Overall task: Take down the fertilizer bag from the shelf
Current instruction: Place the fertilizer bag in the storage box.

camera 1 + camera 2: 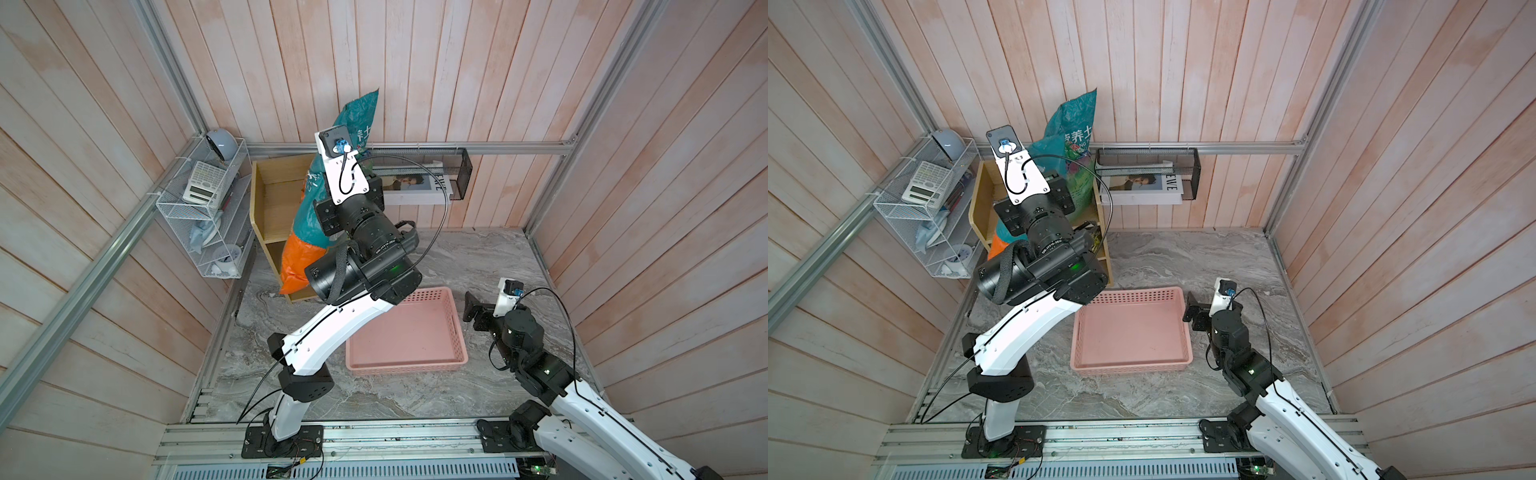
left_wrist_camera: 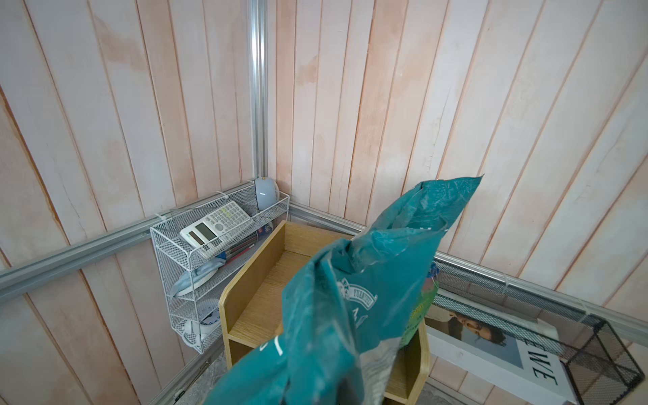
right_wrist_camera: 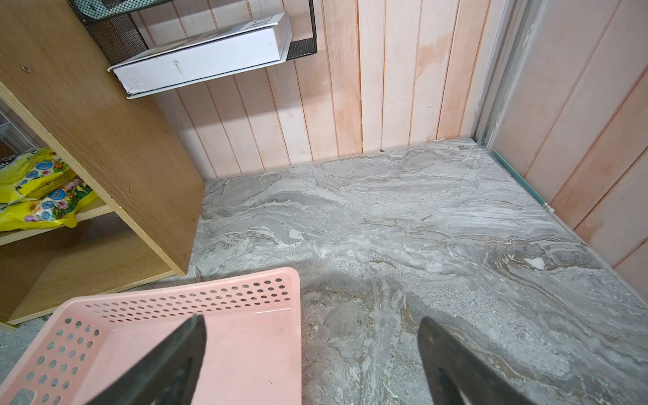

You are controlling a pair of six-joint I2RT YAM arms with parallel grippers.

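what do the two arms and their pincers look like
Both the left arm and right arm have white curved shells between chunky black joints, each with a small green light. A thin black cable loops along each, up to a white wrist camera bracket. The left has a black braided sleeve. The right pincer has two dark, tapering fingers.

Two teal bags (image 1: 357, 120), one shelf (image 1: 276, 199), one pink basket (image 1: 407, 368), one calculator (image 1: 203, 183), one magazine (image 1: 411, 185)
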